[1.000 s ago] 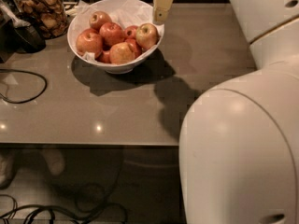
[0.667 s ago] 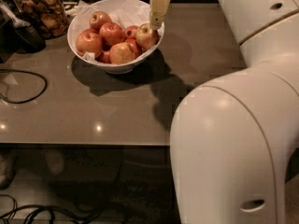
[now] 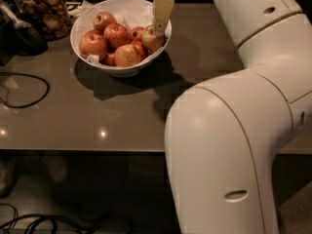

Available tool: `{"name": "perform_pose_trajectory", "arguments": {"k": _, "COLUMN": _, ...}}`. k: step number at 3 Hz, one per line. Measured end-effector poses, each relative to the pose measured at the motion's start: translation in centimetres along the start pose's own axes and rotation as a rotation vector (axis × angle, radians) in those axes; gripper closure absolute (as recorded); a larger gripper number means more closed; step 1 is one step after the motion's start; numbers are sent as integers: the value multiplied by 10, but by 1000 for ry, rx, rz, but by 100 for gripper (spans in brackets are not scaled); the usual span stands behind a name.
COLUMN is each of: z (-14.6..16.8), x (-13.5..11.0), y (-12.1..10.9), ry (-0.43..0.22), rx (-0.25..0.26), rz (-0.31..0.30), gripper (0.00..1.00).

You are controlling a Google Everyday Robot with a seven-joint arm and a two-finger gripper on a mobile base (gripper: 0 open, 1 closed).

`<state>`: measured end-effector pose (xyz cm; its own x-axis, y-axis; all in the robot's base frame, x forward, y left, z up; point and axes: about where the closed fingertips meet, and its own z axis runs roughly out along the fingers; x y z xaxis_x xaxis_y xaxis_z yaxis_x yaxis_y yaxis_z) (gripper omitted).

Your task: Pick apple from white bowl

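Observation:
The white bowl [image 3: 76, 29] stands at the back left of the grey table and holds several apples on white paper. Most are deep red. The pale yellow apple with a red-orange blush [image 3: 151, 41] lies against the bowl's right rim. My gripper [image 3: 158, 31] reaches down from the top of the view towards the right side of the bowl, with its cream tip still above that apple. A yellowish-orange apple [image 3: 127, 56] lies at the front of the bowl.
A glass jar of brown snacks [image 3: 43, 12] stands left of the bowl, beside a dark object [image 3: 19, 39]. A black cable [image 3: 29, 99] loops on the table's left. My white arm [image 3: 229, 130] covers the right side. The table's front edge [image 3: 83, 151] is near.
The gripper has come down from above the bowl's right rim towards the pale yellow apple. The arm has swung further into view. The apples have not moved.

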<state>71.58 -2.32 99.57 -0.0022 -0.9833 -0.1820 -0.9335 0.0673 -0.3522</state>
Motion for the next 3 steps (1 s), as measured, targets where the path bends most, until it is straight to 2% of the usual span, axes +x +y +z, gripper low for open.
{"name": "perform_pose_trajectory", "arguments": {"k": 2, "z": 20, "x": -5, "y": 2, "ry": 2, "rx": -38, "rz": -2, "gripper": 19}}
{"name": "perform_pose_trajectory", "arguments": {"k": 3, "z": 29, "x": -8, "y": 2, "ry": 1, "rx": -53, "rz": -4, "gripper": 23}}
